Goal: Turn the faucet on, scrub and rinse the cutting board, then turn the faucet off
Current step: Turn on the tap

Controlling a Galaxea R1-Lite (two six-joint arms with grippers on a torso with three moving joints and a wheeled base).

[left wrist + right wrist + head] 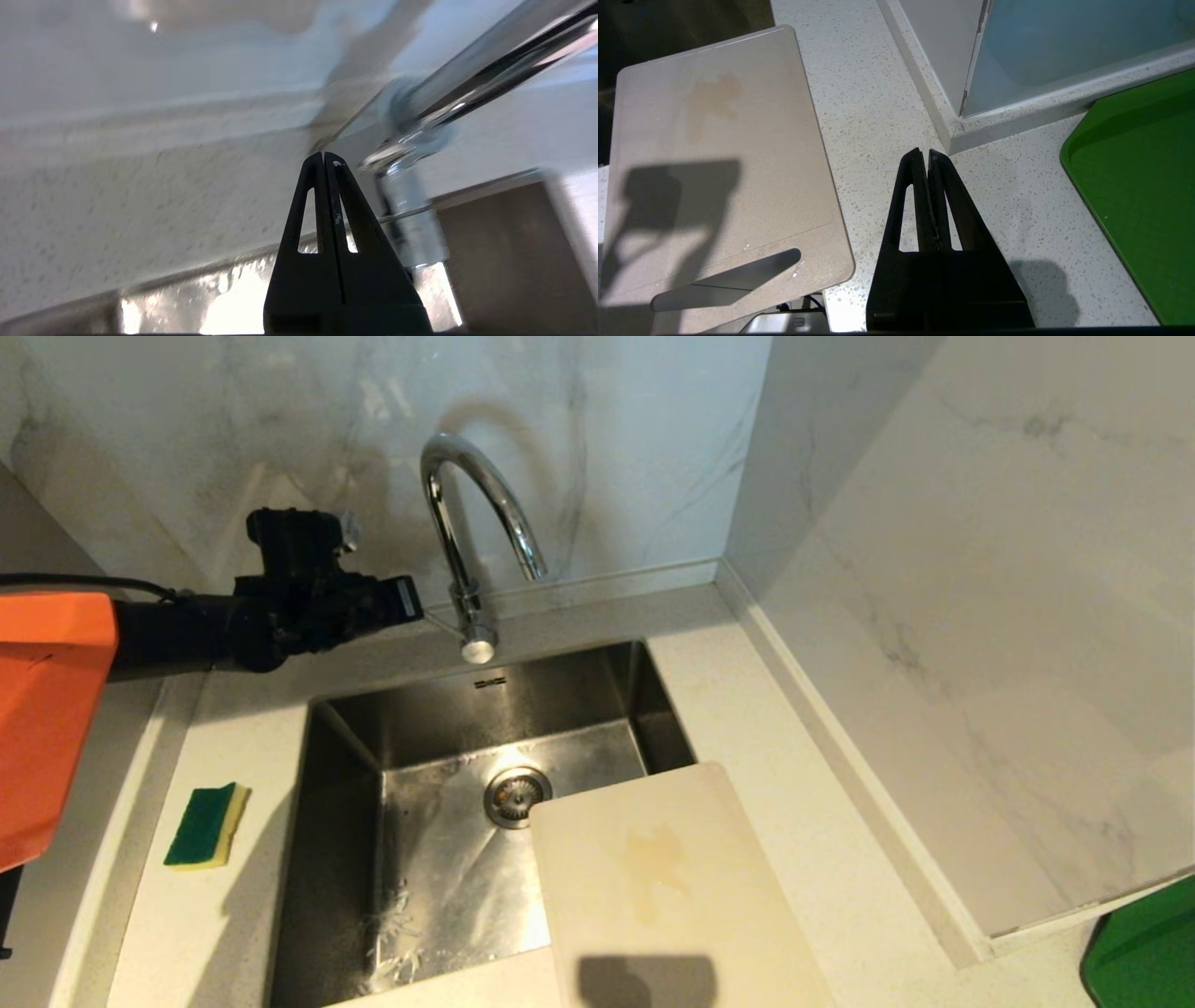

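Chrome faucet [464, 537] beside the left hand [324, 156], fingers pressed together, empty.

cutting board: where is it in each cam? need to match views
Head view: the cutting board lies bottom centre, its far corner overhanging the sink.
Left wrist view: not in it; this one shows the faucet base.
Right wrist view: the board fills the left side, slot handle nearest the camera, beside the right gripper.
Shared landmark: the yellowish stain on the board, in the head and right wrist views.
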